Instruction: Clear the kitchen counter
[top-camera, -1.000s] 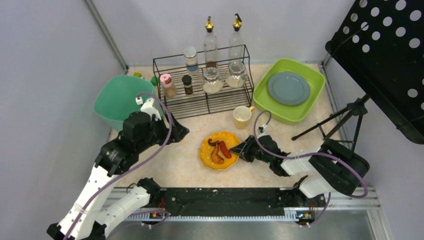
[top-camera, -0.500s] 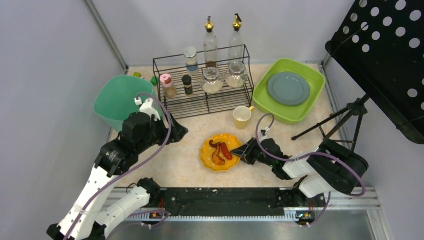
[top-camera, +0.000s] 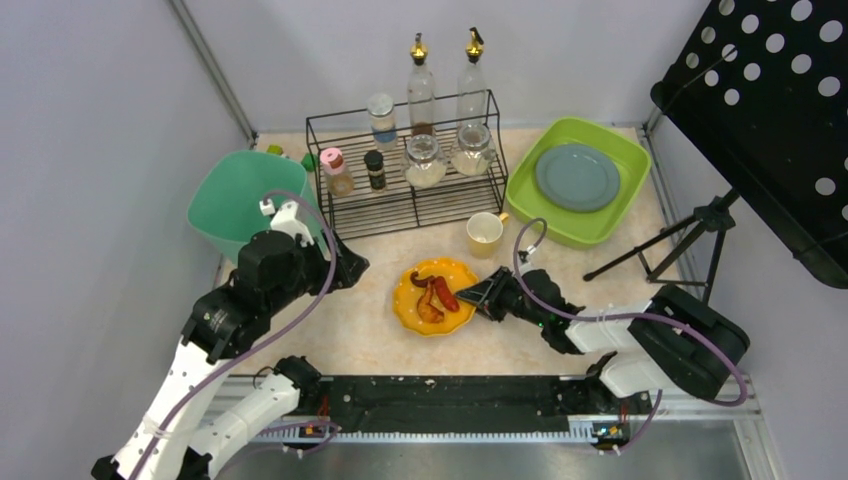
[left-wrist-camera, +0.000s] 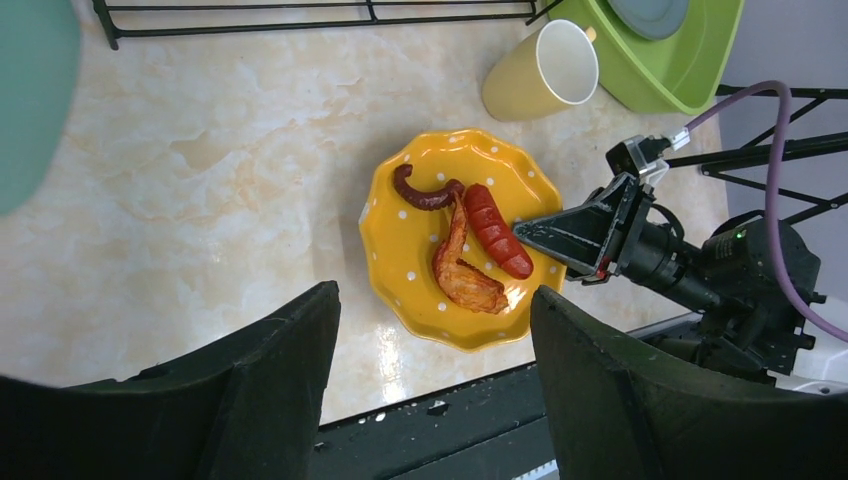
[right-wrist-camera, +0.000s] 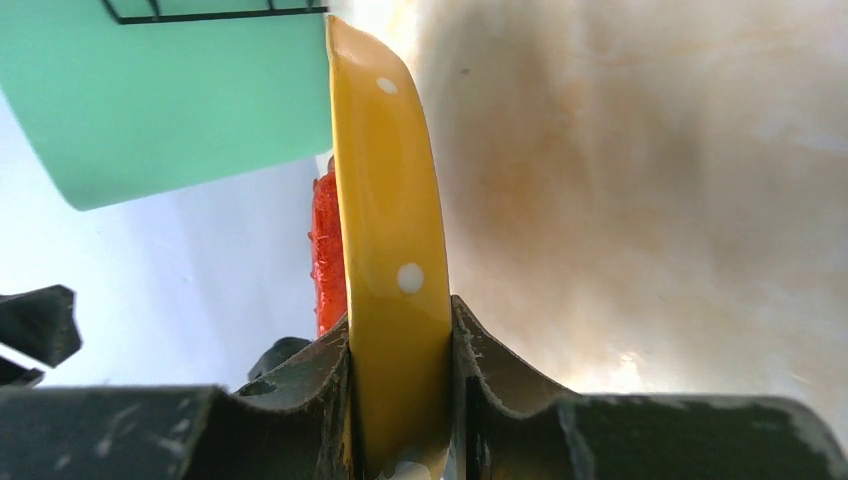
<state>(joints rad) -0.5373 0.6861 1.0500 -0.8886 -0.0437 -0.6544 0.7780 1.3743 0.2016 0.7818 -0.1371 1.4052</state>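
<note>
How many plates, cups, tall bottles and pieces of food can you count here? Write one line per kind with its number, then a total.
Plates: 2 (yellow plate, grey plate)
Cups: 1 (cup)
Tall bottles: 2 (left bottle, right bottle)
Food pieces: 3 (dark sausage, red sausage, wing)
Total: 8

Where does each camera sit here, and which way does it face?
Top external: above and behind the bases, looking down at the counter; both arms show.
Left wrist: on the raised left tool, looking down at the yellow plate; open fingers show.
Right wrist: low, edge-on along the plate rim clamped in the right tool.
All three share the plate.
</note>
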